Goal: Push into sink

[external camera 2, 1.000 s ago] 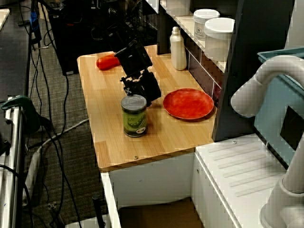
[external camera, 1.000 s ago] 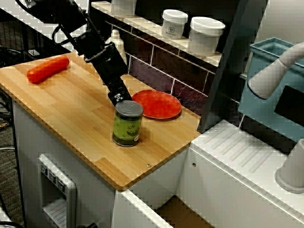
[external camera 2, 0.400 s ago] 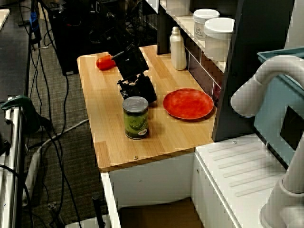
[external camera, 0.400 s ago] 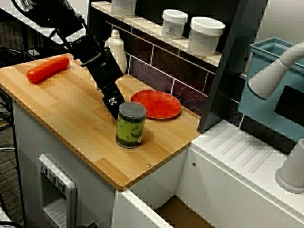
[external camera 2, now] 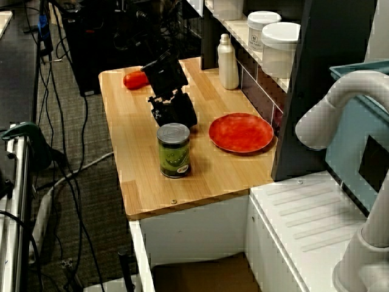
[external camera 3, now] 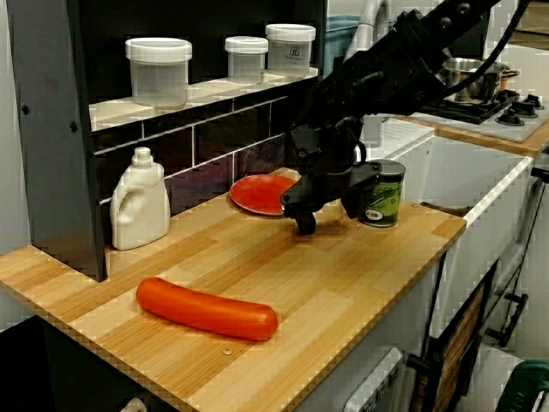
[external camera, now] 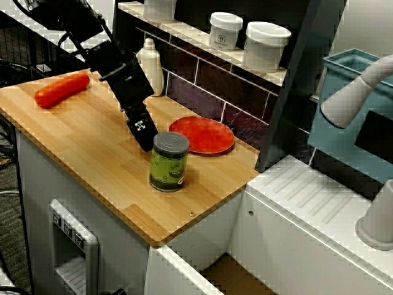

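A green-labelled tin can (external camera: 168, 163) stands upright on the wooden counter (external camera: 92, 147), near its sink-side end. The sink (external camera: 228, 273) lies below and past that end, with white walls and a tan floor. My black gripper (external camera: 144, 136) rests low on the counter just behind the can, on the side away from the sink, a small gap apart. In the side view the gripper (external camera 3: 328, 215) shows two spread fingers with bare wood between them, nothing held, and the can (external camera 3: 382, 194) just to its right. From the other angle the gripper (external camera 2: 173, 114) sits behind the can (external camera 2: 174, 151).
A red plate (external camera: 202, 135) lies beside the can toward the wall. A red sausage (external camera: 61, 90) is at the counter's far end, a white bottle (external camera: 150, 61) by the tiled wall. Jars (external camera: 266, 44) stand on the shelf. A teal bin (external camera: 344, 104) and white faucet (external camera: 359, 89) are beyond the sink.
The can slid slightly toward the sink a second ago and has since stayed put. The gripper has drawn back from it, away from the sink.
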`<state>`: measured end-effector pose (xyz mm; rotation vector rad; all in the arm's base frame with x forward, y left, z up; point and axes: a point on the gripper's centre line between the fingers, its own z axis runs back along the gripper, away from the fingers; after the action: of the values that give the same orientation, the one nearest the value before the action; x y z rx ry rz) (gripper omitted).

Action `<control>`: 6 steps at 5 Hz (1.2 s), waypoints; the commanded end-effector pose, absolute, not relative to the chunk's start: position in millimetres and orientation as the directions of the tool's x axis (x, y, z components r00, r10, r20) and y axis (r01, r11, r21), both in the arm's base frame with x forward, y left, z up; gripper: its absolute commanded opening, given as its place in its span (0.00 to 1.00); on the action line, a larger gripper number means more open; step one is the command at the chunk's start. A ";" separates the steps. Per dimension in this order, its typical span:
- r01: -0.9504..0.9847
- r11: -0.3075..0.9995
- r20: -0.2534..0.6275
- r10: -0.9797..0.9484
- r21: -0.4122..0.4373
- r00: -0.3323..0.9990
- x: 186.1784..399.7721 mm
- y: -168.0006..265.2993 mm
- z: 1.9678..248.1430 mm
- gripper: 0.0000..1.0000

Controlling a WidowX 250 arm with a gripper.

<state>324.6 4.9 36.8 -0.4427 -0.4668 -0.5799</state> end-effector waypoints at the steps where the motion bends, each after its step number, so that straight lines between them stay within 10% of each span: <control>1: 0.770 0.615 0.512 -0.612 -0.171 0.603 329.0 1.2 87.6 1.00; 6: 0.878 0.383 0.492 -0.728 -0.287 0.478 316.9 -12.5 75.4 1.00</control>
<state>309.9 -14.9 63.7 -0.5862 -0.2711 -1.0315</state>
